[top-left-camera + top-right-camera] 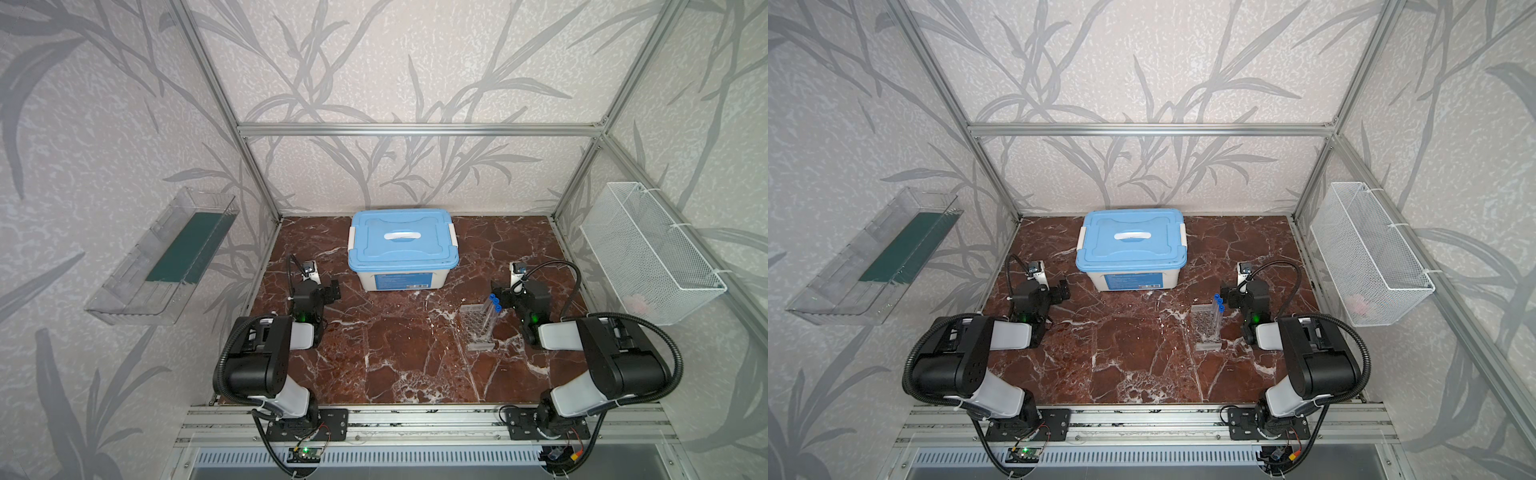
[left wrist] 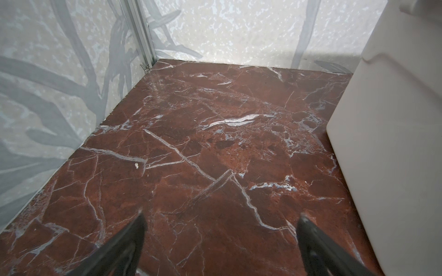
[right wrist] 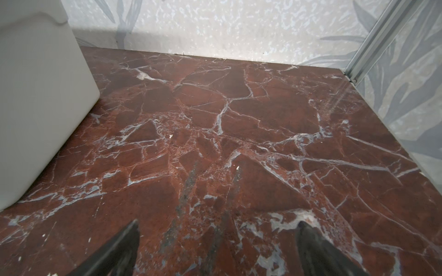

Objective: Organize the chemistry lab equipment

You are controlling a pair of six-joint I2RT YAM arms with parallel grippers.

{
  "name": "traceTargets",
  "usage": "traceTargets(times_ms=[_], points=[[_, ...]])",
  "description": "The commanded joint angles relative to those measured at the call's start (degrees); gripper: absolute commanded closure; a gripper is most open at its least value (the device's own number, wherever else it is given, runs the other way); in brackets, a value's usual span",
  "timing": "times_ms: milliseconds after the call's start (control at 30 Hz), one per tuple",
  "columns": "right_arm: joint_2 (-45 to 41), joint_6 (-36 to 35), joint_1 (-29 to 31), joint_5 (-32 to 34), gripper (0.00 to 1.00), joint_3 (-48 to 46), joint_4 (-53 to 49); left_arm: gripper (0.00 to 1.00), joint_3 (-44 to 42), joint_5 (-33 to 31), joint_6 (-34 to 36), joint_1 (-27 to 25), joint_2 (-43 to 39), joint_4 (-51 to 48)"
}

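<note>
A clear honeycomb-holed rack [image 1: 478, 328] [image 1: 1205, 328] stands on the red marble table [image 1: 395, 353], right of the middle. Clear blue-capped tubes [image 1: 495, 308] [image 1: 1219, 308] stand upright along its right side. My right gripper [image 1: 498, 293] [image 1: 1226, 293] hovers just behind and to the right of the tubes, apart from them. In the right wrist view it [image 3: 218, 223] is open over bare marble. My left gripper [image 1: 333, 290] [image 1: 1064, 290] sits at the left, also open [image 2: 221, 215] with nothing between its fingers.
A large white box with a blue lid [image 1: 403, 241] [image 1: 1130, 239] stands shut at the back centre; its wall [image 2: 394, 143] [image 3: 35, 107] shows in both wrist views. A white wire basket [image 1: 648, 253] hangs on the right wall, a clear shelf [image 1: 166, 257] on the left wall.
</note>
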Motion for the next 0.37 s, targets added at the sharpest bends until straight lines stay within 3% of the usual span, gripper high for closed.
traceTargets(times_ms=[0,333], points=[[-1.1,-0.7,0.0,1.8,0.01,1.3,-0.7,0.01,0.2,0.2,1.0,0.2,0.0,1.8],[-1.1,-0.7,0.0,1.8,0.01,1.2,-0.6,0.01,0.2,0.5,0.8,0.4,0.0,1.8]])
